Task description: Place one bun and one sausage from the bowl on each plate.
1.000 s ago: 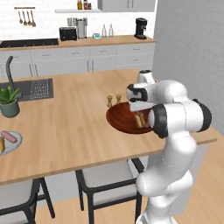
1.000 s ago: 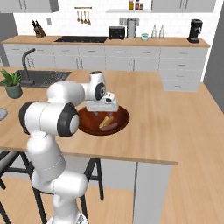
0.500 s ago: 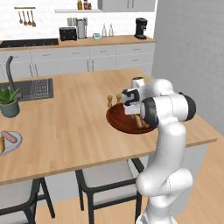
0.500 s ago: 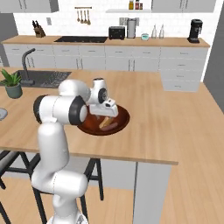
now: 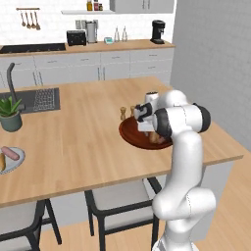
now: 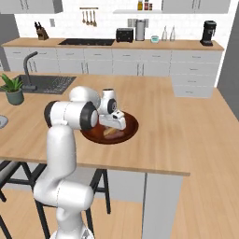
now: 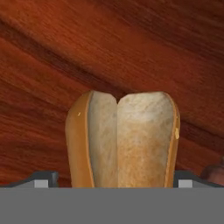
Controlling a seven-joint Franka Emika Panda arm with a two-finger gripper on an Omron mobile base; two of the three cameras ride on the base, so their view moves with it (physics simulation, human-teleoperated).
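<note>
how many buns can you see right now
2: one bun in the bowl between the open jaws, another on the plate at the counter's left edge. The arm may hide more.

Wood island counter [image 5: 83,142] is taking up most of the room, w/ a potted plant [image 5: 10,113] sitting by the sink [image 5: 39,99] and its dark faucet [image 5: 11,78] curving up next to it. Two little wooden shakers [image 5: 123,113] are standing upright mid-counter. Back wall: toaster [image 5: 76,37] sitting near a steel canister [image 5: 91,31], coffee maker [image 5: 157,32] sitting further right, utensils [image 5: 30,18] hanging on a rail, knife block [image 6: 42,33] parked by the stovetop [image 6: 87,42]. Dark stools [image 5: 117,206] are tucked under the island edge.
</note>
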